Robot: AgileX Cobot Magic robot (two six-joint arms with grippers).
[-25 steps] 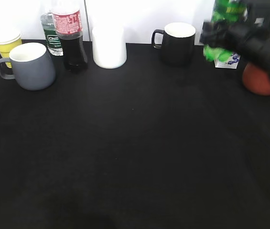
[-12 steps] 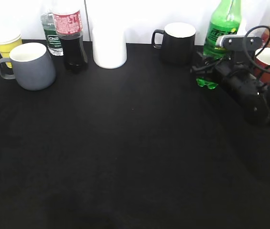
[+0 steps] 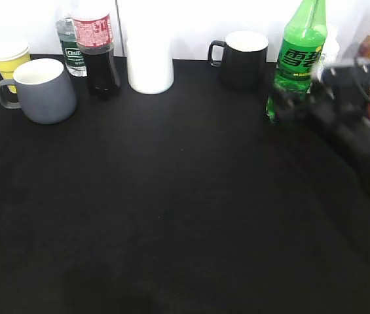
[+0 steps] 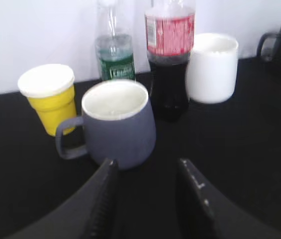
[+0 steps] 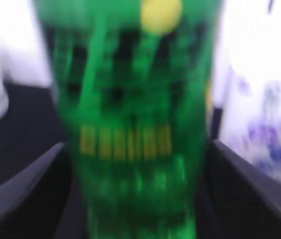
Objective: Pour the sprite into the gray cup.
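While the black mug stands just left of it at upper right, the sprite upright on the bench, right gripper fingers flanking its base, grip unclear, left gripper parted, empty, facing the gray cup

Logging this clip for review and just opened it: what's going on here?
The right gripper is at the base of the sprite, which stands upright at the back right of the table; the blurred wrist view shows the bottle between its fingers, grip unclear. The left gripper is open, just in front of the gray cup at the far left. No pouring now.
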